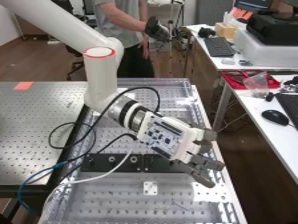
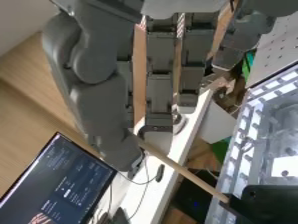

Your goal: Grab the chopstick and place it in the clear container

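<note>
Where the perforated bench (image 1: pixel 113 197) is bordered by the side nearer the white desk (image 1: pixel 249 112), the hand (image 1: pixel 205 162) is held above that edge, reached by the white arm (image 1: pixel 101 82). By the wrist view, the chopstick (image 2: pixel 183 171) is clamped near one end between the thumb (image 2: pixel 100 107) and the fingers (image 2: pixel 159 95), its length slanted outward. Its other end is overlapped with a black shape (image 2: pixel 266 202) (what that is cannot be told). On the bench, a black bar (image 1: pixel 120 163) is crossed by a white cable (image 1: pixel 112 171).
</note>
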Controlling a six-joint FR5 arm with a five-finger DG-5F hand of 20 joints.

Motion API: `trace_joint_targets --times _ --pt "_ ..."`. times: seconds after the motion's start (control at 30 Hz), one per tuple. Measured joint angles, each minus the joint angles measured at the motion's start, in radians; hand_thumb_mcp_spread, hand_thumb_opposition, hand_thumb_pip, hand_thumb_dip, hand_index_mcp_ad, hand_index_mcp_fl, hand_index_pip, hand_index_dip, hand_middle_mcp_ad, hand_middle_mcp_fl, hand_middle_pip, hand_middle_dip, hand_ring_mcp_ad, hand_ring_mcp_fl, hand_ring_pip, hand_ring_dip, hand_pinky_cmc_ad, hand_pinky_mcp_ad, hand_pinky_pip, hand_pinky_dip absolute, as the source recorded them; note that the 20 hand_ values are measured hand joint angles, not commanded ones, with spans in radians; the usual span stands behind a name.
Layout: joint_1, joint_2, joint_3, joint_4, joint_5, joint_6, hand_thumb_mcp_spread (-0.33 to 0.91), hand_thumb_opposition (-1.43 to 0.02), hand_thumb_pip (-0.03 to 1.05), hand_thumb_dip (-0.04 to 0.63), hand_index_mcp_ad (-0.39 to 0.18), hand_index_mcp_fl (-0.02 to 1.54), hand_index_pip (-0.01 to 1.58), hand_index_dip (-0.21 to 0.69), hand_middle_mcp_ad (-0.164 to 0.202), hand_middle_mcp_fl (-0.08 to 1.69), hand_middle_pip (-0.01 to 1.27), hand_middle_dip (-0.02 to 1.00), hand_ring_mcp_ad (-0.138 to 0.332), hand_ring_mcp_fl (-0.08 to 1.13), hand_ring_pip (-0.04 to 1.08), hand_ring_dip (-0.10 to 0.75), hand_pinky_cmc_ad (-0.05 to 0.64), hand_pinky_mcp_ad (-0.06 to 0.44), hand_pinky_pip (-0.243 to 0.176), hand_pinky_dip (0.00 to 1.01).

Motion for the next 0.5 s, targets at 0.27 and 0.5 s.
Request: trace_joint_targets --times 0.27,0.5 --pt "0.002 0.004 0.004 0.005 0.007 -0.029 0.69 -1.03 0.50 0.297 -0.122 0.89 1.10 0.033 0.044 1.04 0.63 0.62 0.072 0.63 0.10 0.426 0.312 0.215 -0.042 0.18" --pt "0.006 0.006 0.002 0.008 0.015 -0.032 0.69 -1.05 0.50 0.297 -0.122 0.94 1.02 0.065 0.044 1.08 0.60 0.62 0.068 0.66 0.10 0.426 0.333 0.216 -0.026 0.18"
